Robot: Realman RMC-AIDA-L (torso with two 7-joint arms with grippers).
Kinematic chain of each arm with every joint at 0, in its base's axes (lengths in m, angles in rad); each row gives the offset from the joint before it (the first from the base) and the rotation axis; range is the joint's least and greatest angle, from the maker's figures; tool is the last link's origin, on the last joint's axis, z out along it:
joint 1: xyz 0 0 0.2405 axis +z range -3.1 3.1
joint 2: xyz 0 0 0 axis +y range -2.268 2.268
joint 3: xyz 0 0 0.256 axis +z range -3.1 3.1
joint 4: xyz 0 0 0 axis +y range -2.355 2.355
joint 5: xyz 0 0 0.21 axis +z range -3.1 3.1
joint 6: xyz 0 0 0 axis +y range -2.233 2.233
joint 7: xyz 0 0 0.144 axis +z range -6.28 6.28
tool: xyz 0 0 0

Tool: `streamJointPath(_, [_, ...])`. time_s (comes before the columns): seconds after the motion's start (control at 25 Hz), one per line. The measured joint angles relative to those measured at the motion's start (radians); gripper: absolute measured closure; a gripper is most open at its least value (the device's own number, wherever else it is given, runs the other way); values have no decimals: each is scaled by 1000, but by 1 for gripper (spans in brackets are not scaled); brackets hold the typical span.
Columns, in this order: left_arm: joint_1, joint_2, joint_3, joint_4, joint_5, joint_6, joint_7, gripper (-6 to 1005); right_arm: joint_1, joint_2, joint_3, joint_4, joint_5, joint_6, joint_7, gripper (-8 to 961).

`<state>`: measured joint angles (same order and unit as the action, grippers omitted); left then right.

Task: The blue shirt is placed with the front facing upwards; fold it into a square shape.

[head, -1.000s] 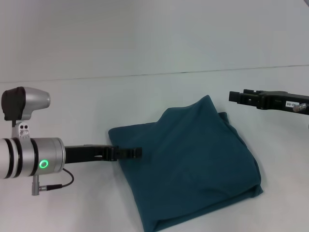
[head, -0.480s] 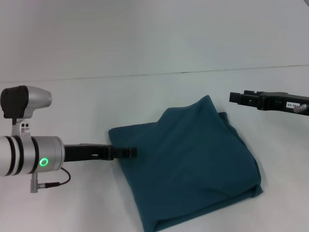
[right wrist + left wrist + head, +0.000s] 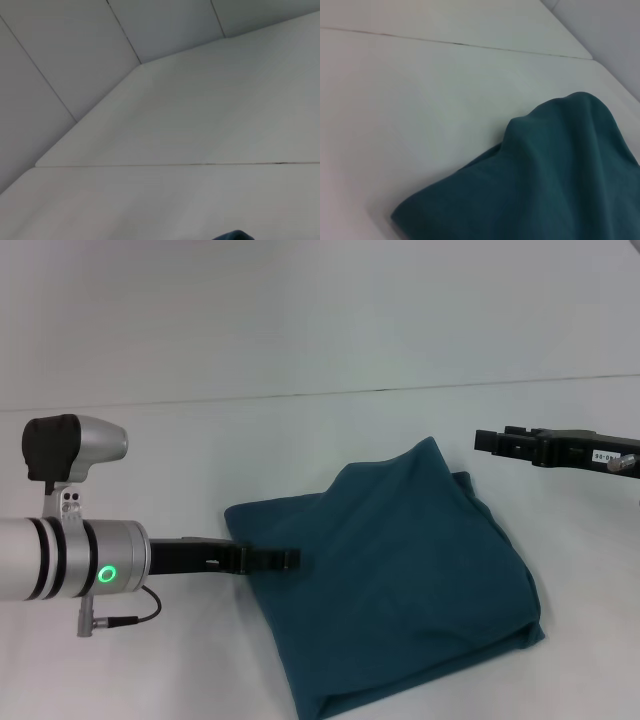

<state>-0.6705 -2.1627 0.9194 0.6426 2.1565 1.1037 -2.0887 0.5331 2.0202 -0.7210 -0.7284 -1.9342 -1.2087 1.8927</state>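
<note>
Now the blue shirt (image 3: 390, 585) lies folded into a rough, thick square on the white table (image 3: 300, 440), set cornerwise, one corner pointing away from the robot and another toward its left; the cloth is bunched, a raised ridge runs down from the far corner, and layered edges show along the right and near sides; no lettering or label shows, only plain teal cloth.

The left gripper (image 3: 285, 558) reaches in low from the robot's left, its tips over the left corner of the shirt; the fingers are spread wide open and do not pinch the cloth; a green ring glows on the arm's silver cuff (image 3: 105, 573), and a thin black cable (image 3: 130, 618) loops beneath it.

The left wrist view shows the shirt (image 3: 555, 175) humped at its far corner, its rounded left corner resting flat on the table (image 3: 420, 100).

The right gripper (image 3: 490, 441) hangs above the table beyond the shirt's right side, well apart from the cloth and carrying nothing; its fingers are partly open.
</note>
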Motion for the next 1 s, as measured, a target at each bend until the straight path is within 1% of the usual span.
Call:
streamJointPath(0.48, [-31, 0, 2, -21, 6, -4, 3, 98, 2, 0, -1, 1, 0, 1, 4, 278])
streamJointPath(0.76, [-34, 0, 21, -21, 9, -31, 5, 100, 4, 0, -2, 1, 0, 2, 4, 279])
streamJointPath(1.0, [-34, 0, 35, -16, 8, -46, -1, 323, 4, 0, -2, 0, 0, 4, 5, 279])
